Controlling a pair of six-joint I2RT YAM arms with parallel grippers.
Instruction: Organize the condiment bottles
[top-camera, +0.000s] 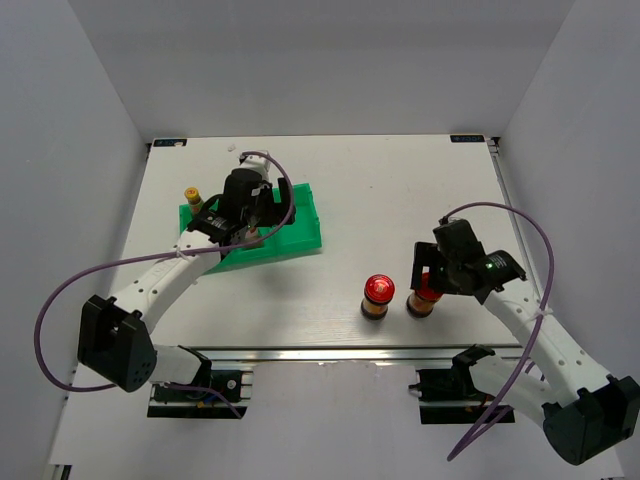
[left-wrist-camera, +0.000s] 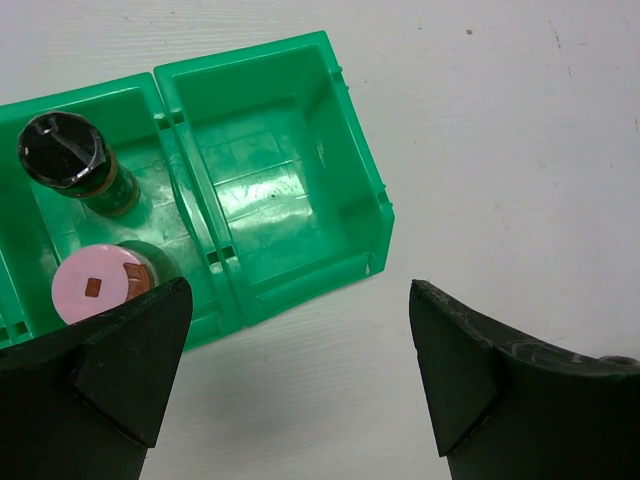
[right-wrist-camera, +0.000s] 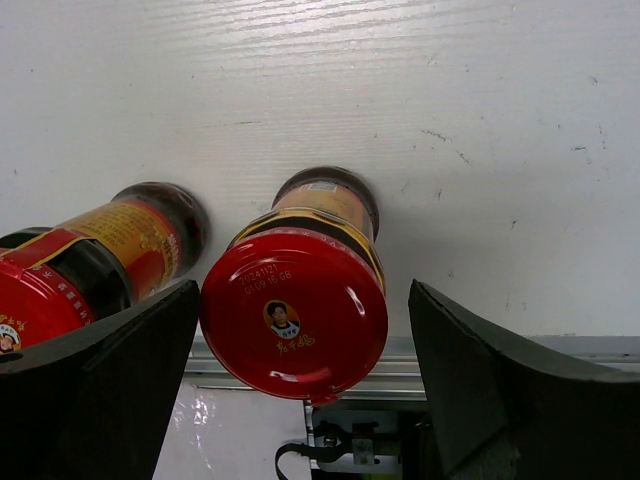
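Right wrist view shows the right gripper (right-wrist-camera: 303, 290) wide open around a red-lidded jar (right-wrist-camera: 295, 312), seemingly ready to clamp it for the green tray (left-wrist-camera: 275, 190); the left gripper (left-wrist-camera: 300, 290) is open, empty.

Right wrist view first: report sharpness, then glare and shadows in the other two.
Right wrist: the centre red-lidded jar is sharp, its lid print legible; the fingers are dark and featureless. Left wrist: white glare patches on the green tray floor. Top external: even light, only soft shadows on the table.
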